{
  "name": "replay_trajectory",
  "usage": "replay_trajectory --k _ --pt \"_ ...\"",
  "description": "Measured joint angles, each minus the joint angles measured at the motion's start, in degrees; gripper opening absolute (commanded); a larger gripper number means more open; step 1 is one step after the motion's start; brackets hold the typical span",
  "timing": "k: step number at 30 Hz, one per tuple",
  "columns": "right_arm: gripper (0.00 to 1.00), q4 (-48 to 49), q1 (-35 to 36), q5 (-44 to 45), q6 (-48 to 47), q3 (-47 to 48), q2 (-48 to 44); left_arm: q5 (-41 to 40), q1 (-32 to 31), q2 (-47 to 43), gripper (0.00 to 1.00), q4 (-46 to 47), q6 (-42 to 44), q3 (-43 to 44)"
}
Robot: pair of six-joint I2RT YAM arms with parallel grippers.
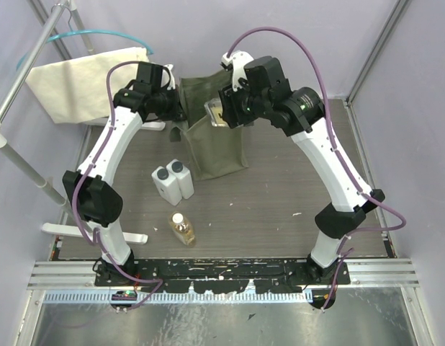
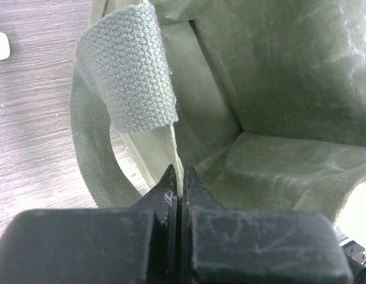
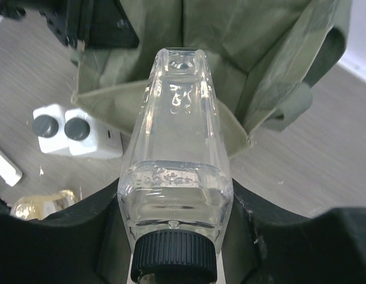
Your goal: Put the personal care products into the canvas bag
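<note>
With the right gripper (image 3: pixel 174 216), held a clear dark-capped bottle (image 3: pixel 177 130) between half-spread fingers, over the canvas bag (image 1: pixel 217 155) at upper centre of the top view. With the left gripper (image 2: pixel 180 188), pinched the bag's rim tight. Found two white bottles (image 1: pixel 173 180) left of centre, and a white-capped amber bottle (image 1: pixel 182 229) just below them.

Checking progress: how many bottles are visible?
4: two white on the table, one amber standing nearer, one clear in the right gripper over the bag. Bag may hide more.
</note>
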Motion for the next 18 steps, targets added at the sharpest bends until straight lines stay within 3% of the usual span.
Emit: replay_trajectory --k 10,18 --pt "0.00 10.7 -0.3 1.6 -6.4 2.1 -1.9 1.2 -0.9 -0.7 0.00 0.0 1.4 -0.2" --pt "0.00 11.7 -4.7 -1.4 -7.2 2.1 2.8 1.7 -2.3 -1.4 0.00 0.0 2.5 -1.0"
